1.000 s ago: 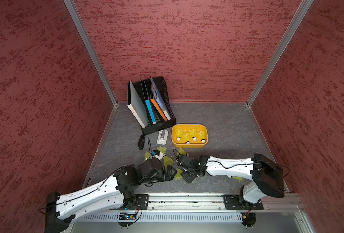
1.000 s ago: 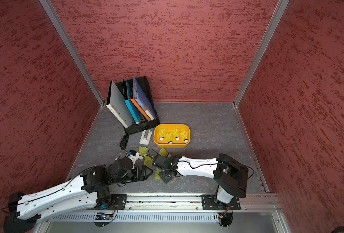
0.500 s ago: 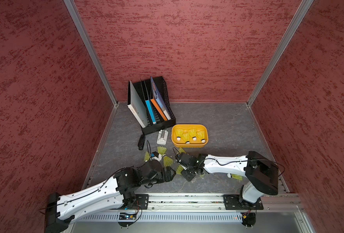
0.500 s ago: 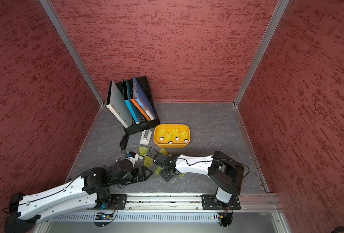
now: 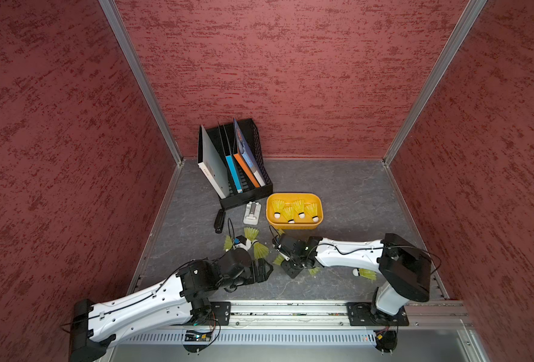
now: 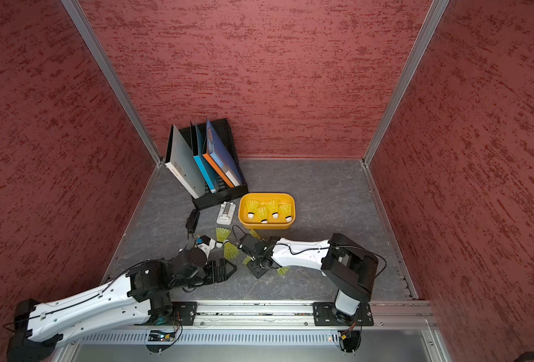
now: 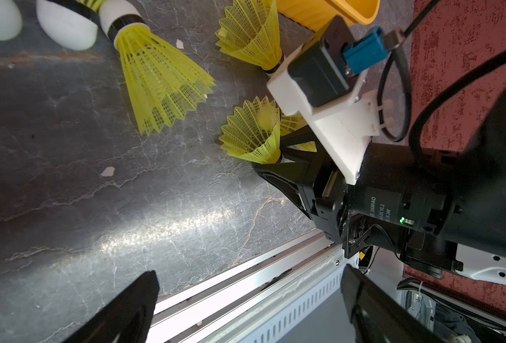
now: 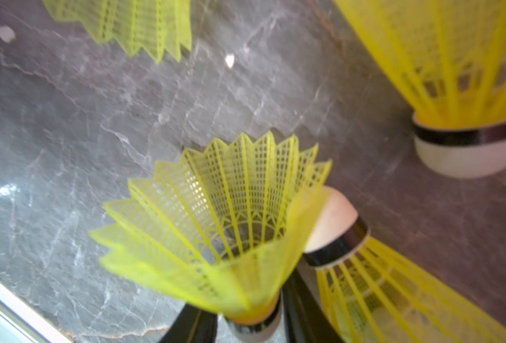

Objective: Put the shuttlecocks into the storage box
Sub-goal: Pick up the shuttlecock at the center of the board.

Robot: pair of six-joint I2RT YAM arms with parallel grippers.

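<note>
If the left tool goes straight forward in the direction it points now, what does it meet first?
Probably the right tool, which is closing on a shuttlecock just ahead of the open left tool. Heights are unclear, so it might pass above.

storage box [image 5: 303,226]: orange-yellow tub, upright on floor | inside box: four neon-yellow shuttlecocks [image 5: 300,208], white tips toward its front wall | in front of box: more lying loose on their sides | just before box: one shuttlecock [image 8: 231,231] with its cork between my right gripper's closing fingers
</note>
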